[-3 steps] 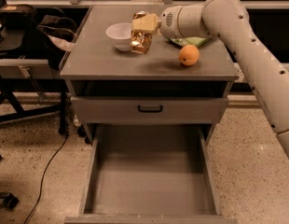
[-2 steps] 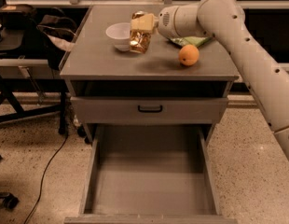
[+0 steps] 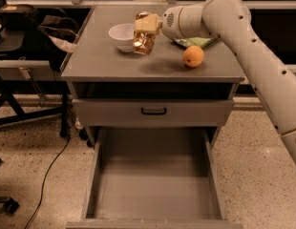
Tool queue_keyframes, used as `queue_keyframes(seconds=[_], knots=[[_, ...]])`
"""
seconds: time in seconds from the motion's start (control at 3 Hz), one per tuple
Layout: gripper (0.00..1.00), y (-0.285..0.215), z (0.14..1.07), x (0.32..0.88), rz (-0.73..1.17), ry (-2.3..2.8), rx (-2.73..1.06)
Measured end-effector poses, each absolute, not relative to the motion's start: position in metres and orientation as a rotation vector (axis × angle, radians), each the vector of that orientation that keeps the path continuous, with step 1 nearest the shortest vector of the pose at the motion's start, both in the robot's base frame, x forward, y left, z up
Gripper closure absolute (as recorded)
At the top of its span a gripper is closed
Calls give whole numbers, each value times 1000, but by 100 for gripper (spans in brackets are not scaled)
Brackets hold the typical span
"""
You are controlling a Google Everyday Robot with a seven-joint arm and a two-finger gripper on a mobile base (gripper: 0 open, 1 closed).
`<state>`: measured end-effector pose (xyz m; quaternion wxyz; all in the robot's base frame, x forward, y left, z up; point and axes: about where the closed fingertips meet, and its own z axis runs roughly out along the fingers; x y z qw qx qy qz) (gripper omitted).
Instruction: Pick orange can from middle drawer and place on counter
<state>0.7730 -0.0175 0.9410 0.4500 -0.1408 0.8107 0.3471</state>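
Observation:
The orange can (image 3: 143, 41), shiny and wrinkly, stands upright at the back of the counter (image 3: 105, 61), right beside a white bowl. My gripper (image 3: 147, 25) comes in from the right and is half open and opening at the can's top. The can's base is at the counter's surface; I cannot tell whether it rests on it. The middle drawer (image 3: 157, 194) is pulled fully open below, and its grey bottom is bare.
A white bowl (image 3: 122, 36) sits left of the can. A round orange fruit (image 3: 193, 56) and a green packet (image 3: 195, 42) lie on the counter's right side. A shut drawer front with a black handle (image 3: 153, 111) is above the open drawer. Chairs and a cable are at the left.
The arm has shifted a little to the left, and the can in the gripper has stayed at the same height beside the bowl.

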Motion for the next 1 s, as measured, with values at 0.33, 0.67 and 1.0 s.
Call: queue_keyframes(seconds=[0.33, 0.67, 1.0], knots=[[28, -17, 941, 773, 858, 2004, -348], [0, -17, 941, 773, 858, 2004, -348], [0, -17, 941, 773, 858, 2004, -348]])
